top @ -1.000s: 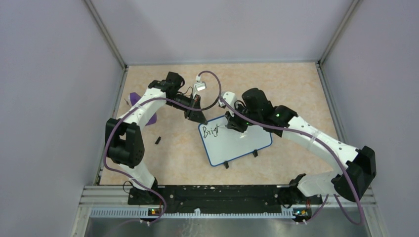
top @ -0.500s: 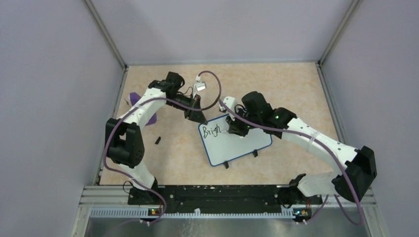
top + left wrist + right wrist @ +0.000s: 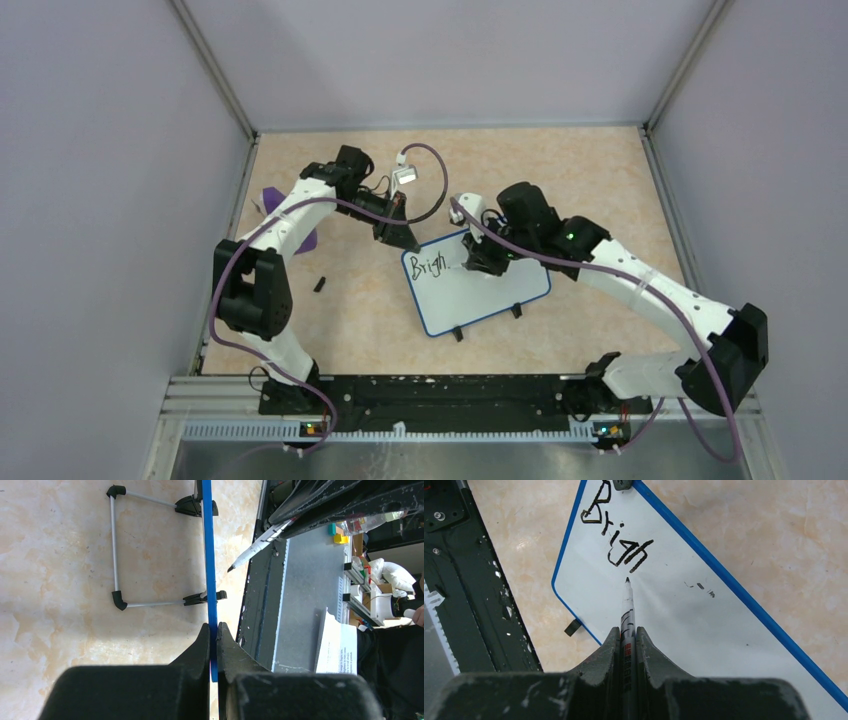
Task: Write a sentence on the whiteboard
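Whiteboard point(image 3: 490, 290) on worktop point(image 3: 560, 180), sentence point(image 3: 427, 266) only "Brigh" at its left end, left gripper point(image 3: 213, 630) jaws clamped on its edge, right gripper point(image 3: 626, 635) jaws clamped on marker point(image 3: 627, 597) over whiteboard

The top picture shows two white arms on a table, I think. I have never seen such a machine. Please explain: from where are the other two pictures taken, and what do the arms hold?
These are two robot arms, each ending in a two-finger tool. The top picture comes from a fixed camera above; the other two come from cameras on the wrists. The left tool pinches the blue edge of a small whiteboard. The right tool holds a marker, its tip close to the lettering "Brigh". On the table also lie a purple piece and a small black object.
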Available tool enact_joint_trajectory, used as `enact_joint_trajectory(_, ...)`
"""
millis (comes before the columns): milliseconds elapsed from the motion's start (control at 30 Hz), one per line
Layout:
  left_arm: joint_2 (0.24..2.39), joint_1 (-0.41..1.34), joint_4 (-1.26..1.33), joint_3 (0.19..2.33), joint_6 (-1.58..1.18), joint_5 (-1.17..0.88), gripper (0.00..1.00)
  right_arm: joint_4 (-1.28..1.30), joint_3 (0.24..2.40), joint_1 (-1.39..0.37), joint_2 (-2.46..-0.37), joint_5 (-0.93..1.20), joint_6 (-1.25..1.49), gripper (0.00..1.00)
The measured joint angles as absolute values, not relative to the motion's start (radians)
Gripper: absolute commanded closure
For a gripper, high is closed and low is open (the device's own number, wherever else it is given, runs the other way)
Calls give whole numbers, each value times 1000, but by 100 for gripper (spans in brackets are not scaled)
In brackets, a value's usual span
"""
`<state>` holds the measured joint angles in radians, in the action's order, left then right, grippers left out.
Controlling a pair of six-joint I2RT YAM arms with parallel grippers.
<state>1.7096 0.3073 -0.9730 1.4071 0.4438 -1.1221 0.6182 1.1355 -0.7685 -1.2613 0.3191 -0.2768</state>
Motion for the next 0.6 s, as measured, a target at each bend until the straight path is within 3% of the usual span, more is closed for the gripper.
enact_joint_trajectory(600,1710,307,-973,1407,444,-1122,100,591,1154,-755,-1267,304,-266,100)
